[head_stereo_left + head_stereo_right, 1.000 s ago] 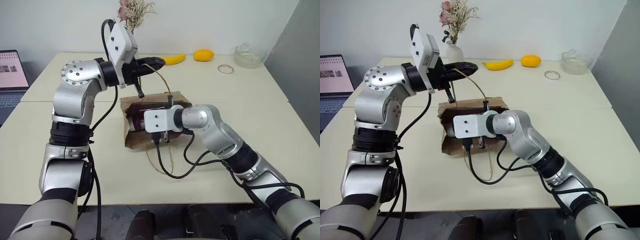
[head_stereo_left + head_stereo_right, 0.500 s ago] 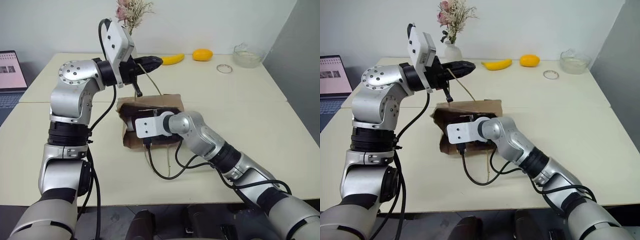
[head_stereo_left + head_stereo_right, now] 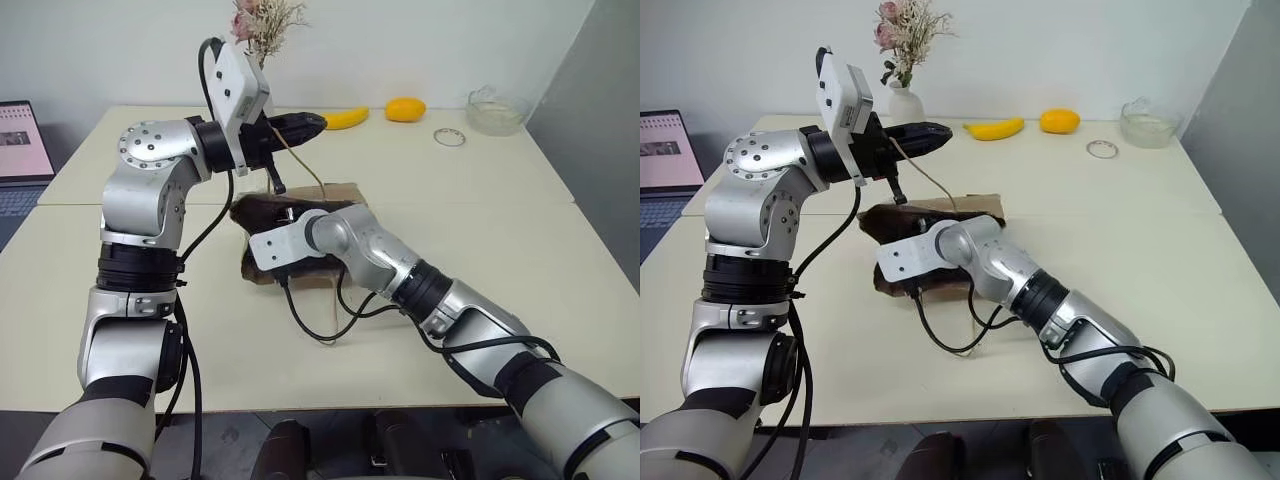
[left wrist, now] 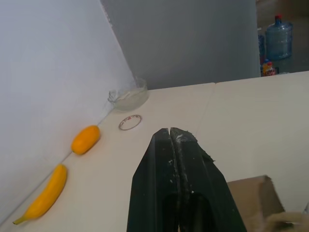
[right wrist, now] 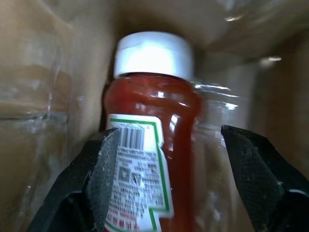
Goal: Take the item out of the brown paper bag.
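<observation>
One red, white-capped sauce bottle [image 5: 147,145] lay inside one crinkled brown paper bag [image 3: 335,194]
The right gripper [image 5: 166,181] reached in, jaws spread wide either side of it; the left gripper [image 3: 300,126] pinched one thin cord handle [image 3: 306,163] above the bag, jaws tight together

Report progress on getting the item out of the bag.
Done: the left hand is shut on a cord handle, holding the brown paper bag open. In hand: the right hand is inside the bag, its fingers open either side of the red bottle, not yet gripping. Left: close, then pull the bottle out.
</observation>
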